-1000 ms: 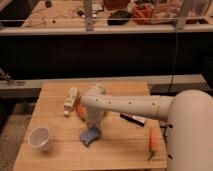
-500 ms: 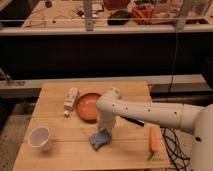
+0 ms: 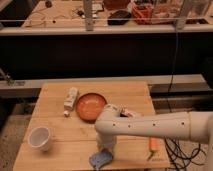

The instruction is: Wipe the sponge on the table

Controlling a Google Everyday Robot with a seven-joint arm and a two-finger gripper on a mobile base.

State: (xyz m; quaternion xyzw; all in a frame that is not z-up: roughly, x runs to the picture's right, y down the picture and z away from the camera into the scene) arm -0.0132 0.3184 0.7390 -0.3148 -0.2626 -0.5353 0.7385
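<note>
Blue sponge [image 3: 99, 159]: one, small and flat, lying on the table [image 3: 55, 107] at its near edge, a little right of the middle.

Gripper [image 3: 107, 148]: one, pointing down, its tip on or just over the sponge's far side. It is shut, but from my feed I cannot tell whether it has hold of the pad.

Arm [image 3: 150, 127]: white, entering from the right and lying low across the near right part of the boards, bent downward above the sponge.

Orange plate [image 3: 90, 106]: one, near the table's middle, just behind the arm's bend.

Pale bottle-like object [image 3: 71, 99]: one, lying on its side just left of the plate.

White cup [image 3: 40, 138]: one, upright, near the left front corner, well apart from the sponge.

Orange carrot [image 3: 153, 145]: one, by the right front edge, partly hidden by the arm.

Workbench [image 3: 65, 22]: long, dark, cluttered, behind the table.
</note>
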